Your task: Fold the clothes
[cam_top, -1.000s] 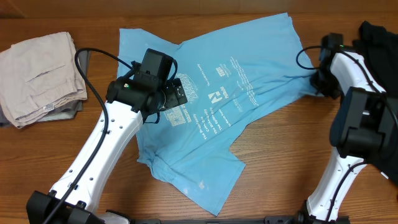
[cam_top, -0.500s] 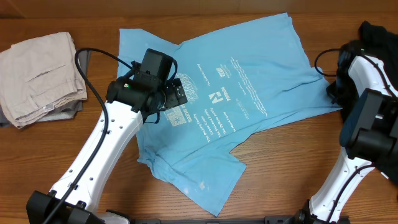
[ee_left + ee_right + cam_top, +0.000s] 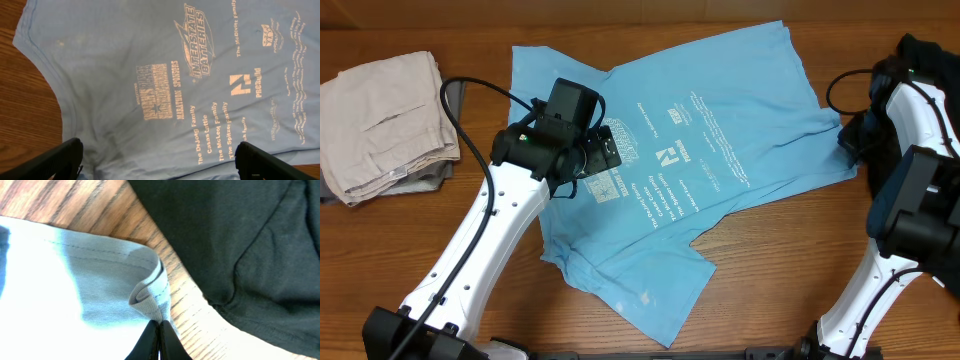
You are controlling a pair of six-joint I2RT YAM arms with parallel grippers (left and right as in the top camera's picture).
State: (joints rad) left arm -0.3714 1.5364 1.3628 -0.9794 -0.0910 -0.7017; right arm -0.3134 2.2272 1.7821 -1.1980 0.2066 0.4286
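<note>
The clothes, a light blue T-shirt (image 3: 720,110), lie spread print-up across the middle of the wooden table. My left gripper (image 3: 605,160) hovers over the shirt's left half, open. In the left wrist view its fingers (image 3: 70,152) stand wide apart above the printed fabric (image 3: 125,50), with nothing between them. My right gripper (image 3: 850,140) is at the shirt's right corner. The right wrist view shows it (image 3: 160,330) shut on a pinched fold of the shirt's hem (image 3: 147,297), just above the table.
Folded beige trousers (image 3: 385,115) sit at the far left on a grey cloth. A black garment (image 3: 930,55) lies at the right edge, close beside my right gripper, and fills the upper right of the right wrist view (image 3: 240,240).
My right gripper has pulled the shirt's right corner slightly to the right; that side is still creased. The left arm has not moved.
</note>
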